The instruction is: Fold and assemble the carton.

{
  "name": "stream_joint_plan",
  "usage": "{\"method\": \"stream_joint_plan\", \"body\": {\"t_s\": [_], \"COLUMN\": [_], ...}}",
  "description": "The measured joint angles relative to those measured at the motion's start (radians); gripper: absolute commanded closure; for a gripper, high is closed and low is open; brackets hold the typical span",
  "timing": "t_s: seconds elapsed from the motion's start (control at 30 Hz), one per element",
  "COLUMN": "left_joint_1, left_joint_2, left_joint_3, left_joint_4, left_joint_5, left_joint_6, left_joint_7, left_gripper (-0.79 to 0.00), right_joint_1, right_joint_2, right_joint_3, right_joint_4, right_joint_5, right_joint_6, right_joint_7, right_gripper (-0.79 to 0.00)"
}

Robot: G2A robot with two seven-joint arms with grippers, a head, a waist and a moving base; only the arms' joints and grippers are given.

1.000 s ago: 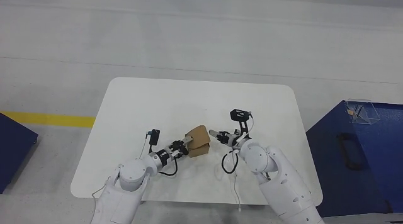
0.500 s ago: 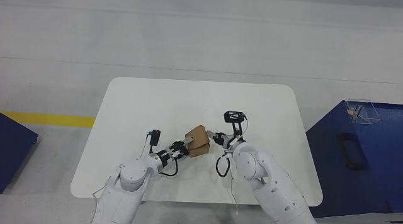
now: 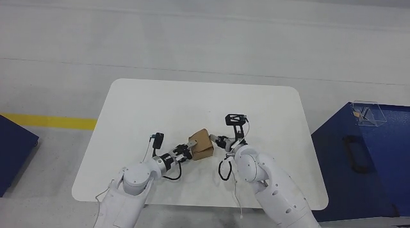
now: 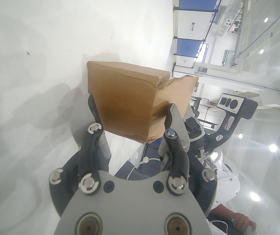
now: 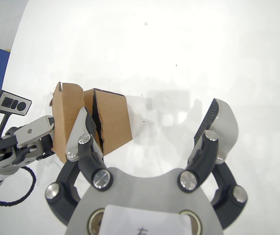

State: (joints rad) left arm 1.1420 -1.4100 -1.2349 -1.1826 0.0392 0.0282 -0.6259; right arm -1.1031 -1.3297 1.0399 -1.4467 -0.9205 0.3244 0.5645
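The left gripper (image 4: 132,103) is closed on the near edge of the carton (image 4: 122,99), with one finger on each side of a brown panel. The right gripper (image 5: 149,110) is spread wide and holds nothing. The carton lies between the two grippers, directly ahead of the left one. It sits off to one side of the right one, beside one finger (image 5: 82,123) rather than inside the gap. Its open seam faces the right gripper, which is judged the free arm for pressing a flap. The white table (image 5: 179,37) lies beneath.

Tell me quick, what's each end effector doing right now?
Left end effector: closed on the carton.
Right end effector: open, holding nothing.
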Motion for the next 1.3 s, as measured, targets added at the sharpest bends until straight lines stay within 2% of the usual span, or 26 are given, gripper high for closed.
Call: {"method": "stream_joint_plan", "body": {"t_s": [0.27, 0.6, 0.73, 0.83, 1.03, 1.17, 1.3], "left_joint_1": [-0.006, -0.004, -0.003, -0.004, -0.006, -0.007, -0.006], "left_joint_2": [0.003, 0.008, 0.01, 0.011, 0.013, 0.015, 0.017], "left_joint_3": [0.01, 0.01, 0.013, 0.018, 0.022, 0.025, 0.027], "left_joint_4": [0.004, 0.001, -0.001, 0.0, 0.002, 0.003, 0.003], "left_joint_5": [-0.006, -0.027, -0.031, -0.033, -0.041, -0.045, -0.051], "left_joint_6": [0.007, -0.004, -0.007, -0.008, -0.01, -0.011, -0.013], "left_joint_7": [0.005, 0.008, 0.007, 0.006, 0.004, 0.005, 0.007], "left_gripper": [-0.459, -0.52, -0.52, -0.486, -0.489, -0.517, -0.588], "right_joint_1": [0.0, -0.004, -0.007, -0.009, 0.005, 0.011, 0.001], "right_joint_2": [-0.005, -0.007, -0.007, -0.011, -0.021, -0.024, -0.024], "right_joint_3": [-0.002, 0.051, 0.049, 0.029, 0.012, 0.02, 0.033], "right_joint_4": [0.013, -0.01, -0.008, -0.001, 0.035, 0.047, 0.038], "right_joint_5": [-0.001, 0.022, 0.007, -0.008, 0.0, 0.029, 0.002], "right_joint_6": [-0.01, 0.015, 0.007, 0.004, 0.01, -0.009, 0.018], "right_joint_7": [0.005, -0.027, -0.01, -0.007, -0.017, -0.018, -0.076], "right_gripper": [-0.785, -0.785, -0.785, -0.785, -0.785, -0.785, -0.785]}}
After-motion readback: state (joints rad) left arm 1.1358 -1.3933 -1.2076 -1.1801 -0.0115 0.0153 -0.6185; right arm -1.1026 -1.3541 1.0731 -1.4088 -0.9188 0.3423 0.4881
